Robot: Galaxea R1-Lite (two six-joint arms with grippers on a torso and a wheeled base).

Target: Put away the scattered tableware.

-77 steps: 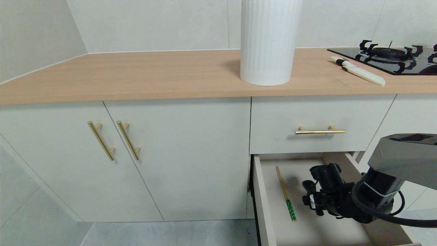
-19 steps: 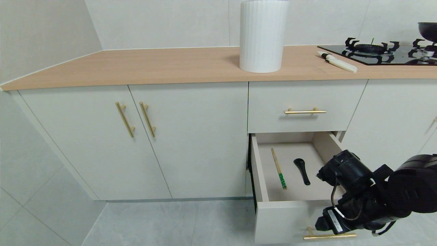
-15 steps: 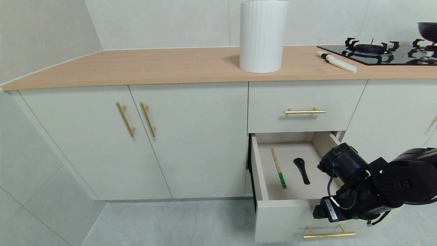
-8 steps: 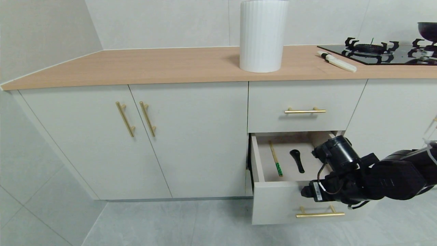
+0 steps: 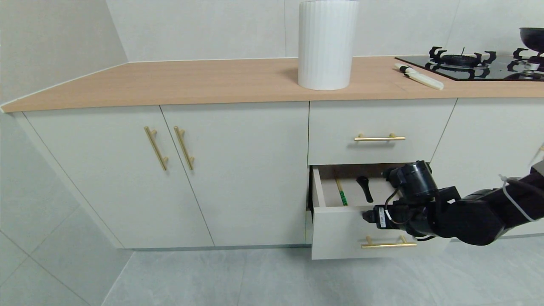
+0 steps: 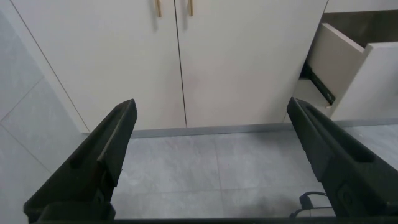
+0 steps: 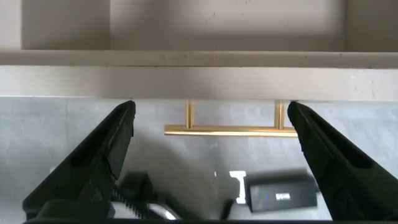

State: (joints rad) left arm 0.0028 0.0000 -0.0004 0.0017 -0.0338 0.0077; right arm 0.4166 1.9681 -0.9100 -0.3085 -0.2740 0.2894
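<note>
Your right gripper (image 5: 369,215), spread, sat at the drawer's (image 5: 340,231) front edge; inside: chopsticks (image 5: 341,196), seemingly a black spoon (image 5: 364,191).

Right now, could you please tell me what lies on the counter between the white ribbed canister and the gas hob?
A white knife lies there, nearer the hob; the head view shows it.

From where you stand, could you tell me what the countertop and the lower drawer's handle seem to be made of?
Countertop: wood or wood-look laminate, matte, going by its grain streaks. Lower drawer's handle: likely metal, brushed gold, slightly shiny.
</note>
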